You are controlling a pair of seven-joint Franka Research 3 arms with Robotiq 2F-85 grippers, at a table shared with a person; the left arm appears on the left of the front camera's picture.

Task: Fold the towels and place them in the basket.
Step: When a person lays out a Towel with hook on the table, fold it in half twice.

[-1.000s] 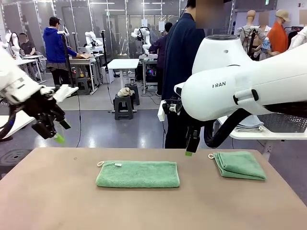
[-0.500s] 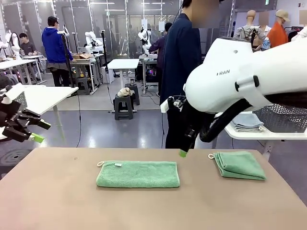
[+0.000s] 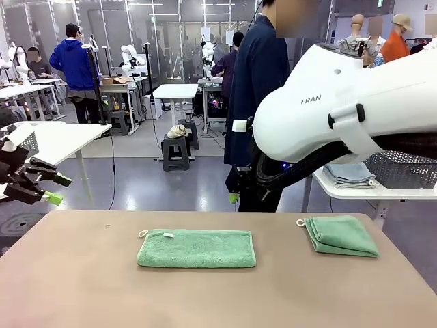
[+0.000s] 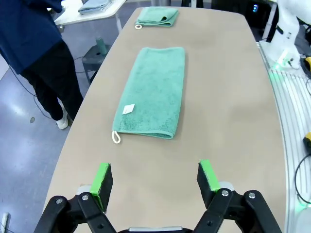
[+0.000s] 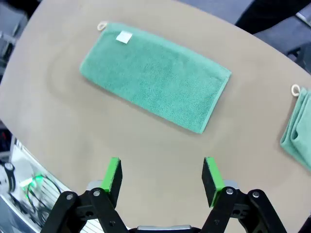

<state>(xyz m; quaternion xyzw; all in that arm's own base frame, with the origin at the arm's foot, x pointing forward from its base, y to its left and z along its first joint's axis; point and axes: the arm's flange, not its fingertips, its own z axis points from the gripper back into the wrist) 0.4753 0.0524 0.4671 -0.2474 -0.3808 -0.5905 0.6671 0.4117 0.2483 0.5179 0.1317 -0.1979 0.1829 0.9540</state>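
Note:
A long, half-folded mint-green towel lies flat in the middle of the tan table. It also appears in the wrist views. A smaller folded towel rests at the right. The dark mesh basket stands on a white side table beyond the table's right end. My left gripper hovers open off the table's left end, holding nothing. My right gripper is open and empty, high above the long towel. In the front view its green pad tip shows past the far edge.
A person in dark navy stands at the far side of the table, with legs also seen beside its edge. Folded grey-blue cloths lie on the white side table next to the basket. My bulky right arm spans the right half.
My left gripper pulled back to the left edge, then held still. My right gripper rose away from the table and shifted left. Both towels stayed put.

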